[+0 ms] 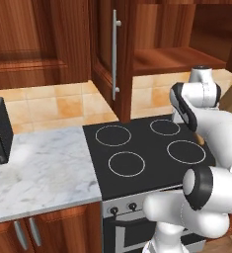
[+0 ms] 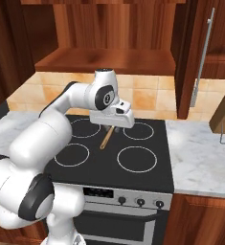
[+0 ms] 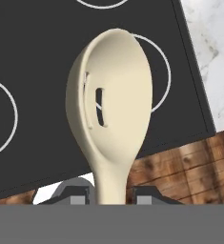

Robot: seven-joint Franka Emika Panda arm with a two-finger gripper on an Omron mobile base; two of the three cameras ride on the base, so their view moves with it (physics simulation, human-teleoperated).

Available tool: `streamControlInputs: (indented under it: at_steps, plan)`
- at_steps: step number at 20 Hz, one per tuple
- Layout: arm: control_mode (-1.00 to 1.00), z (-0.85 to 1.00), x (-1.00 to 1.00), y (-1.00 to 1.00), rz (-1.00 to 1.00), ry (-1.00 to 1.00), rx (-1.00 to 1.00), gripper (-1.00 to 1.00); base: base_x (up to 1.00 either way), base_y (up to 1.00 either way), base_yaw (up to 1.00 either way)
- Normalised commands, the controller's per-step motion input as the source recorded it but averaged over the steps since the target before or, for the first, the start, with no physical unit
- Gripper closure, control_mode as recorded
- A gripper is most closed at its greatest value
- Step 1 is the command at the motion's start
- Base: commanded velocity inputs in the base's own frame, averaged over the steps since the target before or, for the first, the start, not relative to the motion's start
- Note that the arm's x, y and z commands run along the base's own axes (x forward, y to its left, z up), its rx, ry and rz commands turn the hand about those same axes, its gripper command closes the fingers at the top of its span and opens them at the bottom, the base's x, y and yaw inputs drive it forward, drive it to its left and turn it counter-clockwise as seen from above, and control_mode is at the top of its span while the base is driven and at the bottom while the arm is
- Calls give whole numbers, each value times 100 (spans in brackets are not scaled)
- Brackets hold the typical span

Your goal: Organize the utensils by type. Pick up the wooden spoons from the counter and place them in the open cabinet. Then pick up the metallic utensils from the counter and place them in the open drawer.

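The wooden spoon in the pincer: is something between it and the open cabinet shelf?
Nothing visible blocks it. The wooden spoon hangs from the pincer above the stovetop; the cabinet shelf lies open above and behind.

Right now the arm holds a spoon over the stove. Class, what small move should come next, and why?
Probably lift the spoon toward the open cabinet shelf. The gripper is shut on its handle, the spoon hangs above the black stove top, and the shelf lies higher and behind, so it must rise before reaching in.
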Motion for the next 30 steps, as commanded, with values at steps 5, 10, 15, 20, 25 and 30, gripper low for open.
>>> streamControlInputs:
  at_steps: [5, 10, 15, 20, 25, 30]
  plan:
    - [100, 0, 0, 0, 0, 0, 0, 100, 0, 0, 0]
    - [100, 0, 0, 0, 0, 0, 0, 100, 16, 0, 1]
    - [100, 0, 0, 0, 0, 0, 0, 100, 33, 0, 1]
    - [100, 0, 0, 0, 0, 0, 0, 100, 11, 0, 0]
    - [-100, 17, 14, -1, 22, -2, 0, 100, 0, 0, 0]
    - [-100, 45, 26, 0, 49, -14, 0, 100, 0, 0, 0]
